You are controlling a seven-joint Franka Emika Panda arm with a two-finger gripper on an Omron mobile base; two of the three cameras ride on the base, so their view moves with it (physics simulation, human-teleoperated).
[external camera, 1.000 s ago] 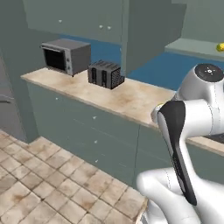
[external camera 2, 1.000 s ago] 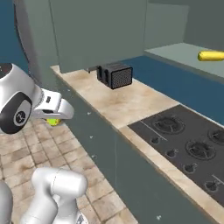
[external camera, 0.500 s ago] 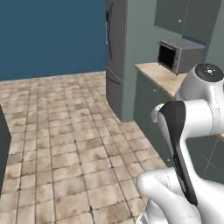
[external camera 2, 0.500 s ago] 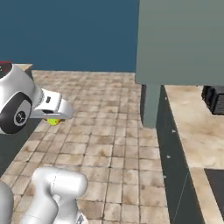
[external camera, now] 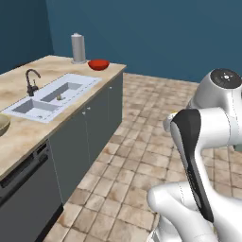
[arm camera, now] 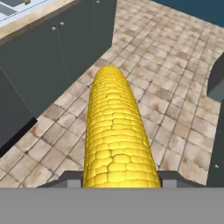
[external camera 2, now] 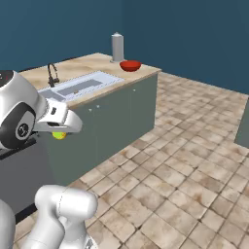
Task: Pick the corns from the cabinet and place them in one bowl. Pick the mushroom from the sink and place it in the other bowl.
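- The tool is holding a corn cob between its two tips, closed on the cob's near end.
- In the hand view, the cob's long axis is running along the tool, with its rounded yellow end pointing away from the hand, over the tiled floor.
- In the right base view, only a small yellow and green part of the cob is showing under the white hand, in the air beside the grey-green cupboards.
- The sink is lying in the worktop, with the black tap at its back edge and the mushroom sitting as a small pale lump in the farther basin.
- The red bowl is standing at the far end of the worktop, just beside a grey roll.
- The rim of the tan bowl is showing at the left edge, on the worktop near the sink.
- Compared with half a second ago, the whole picture is different because the base has turned: the microwave is gone from the views, and this worktop with the sink has come in.
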